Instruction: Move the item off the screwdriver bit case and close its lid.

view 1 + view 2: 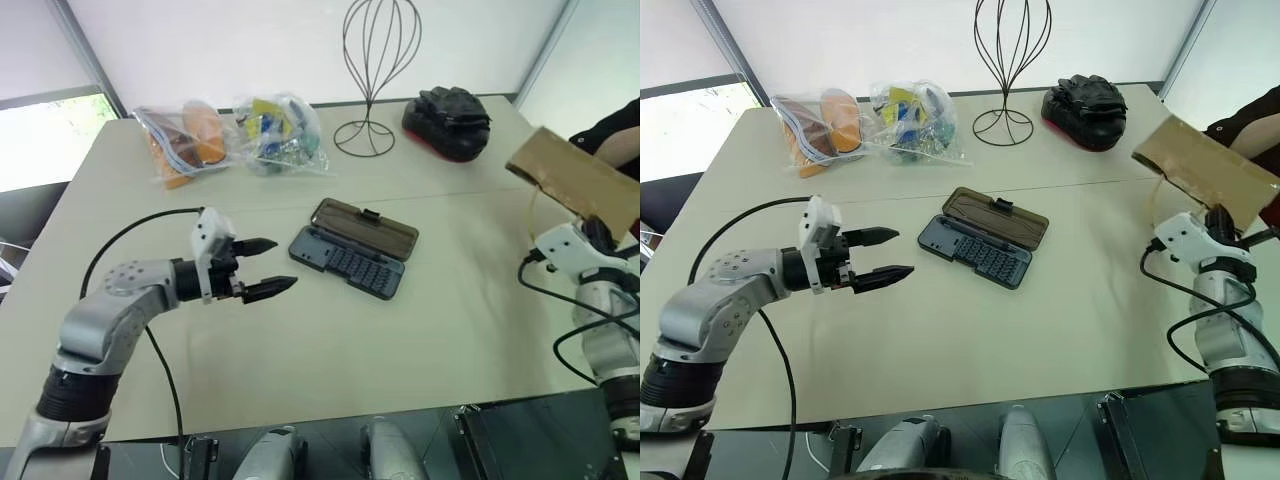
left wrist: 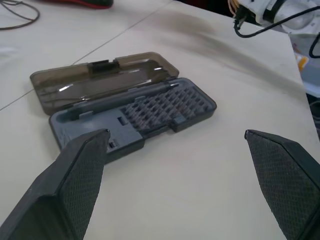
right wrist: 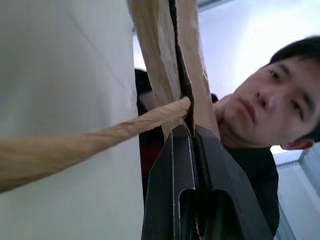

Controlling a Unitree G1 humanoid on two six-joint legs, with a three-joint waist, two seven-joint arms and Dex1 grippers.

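Note:
The screwdriver bit case [image 1: 348,264], dark grey-blue with rows of bits, lies open mid-table. Its smoky brown lid [image 1: 366,228] is folded flat behind it, and nothing rests on either. Left of the case my left gripper [image 1: 286,263] hovers open and empty, its fingers [image 2: 82,170] pointing at the case [image 2: 150,112]. The item, a flat brown paper bag [image 1: 573,176], hangs in the air over the table's right side. My right gripper [image 3: 191,131] is shut on the bag's edge beside its twine handle [image 3: 100,137].
At the back of the table are two clear plastic bags of colourful items [image 1: 230,140], a wire stand [image 1: 372,80] and a black-and-red bundle [image 1: 447,122]. A person [image 1: 618,140] stands just behind the raised bag at the right. Cables trail from both arms.

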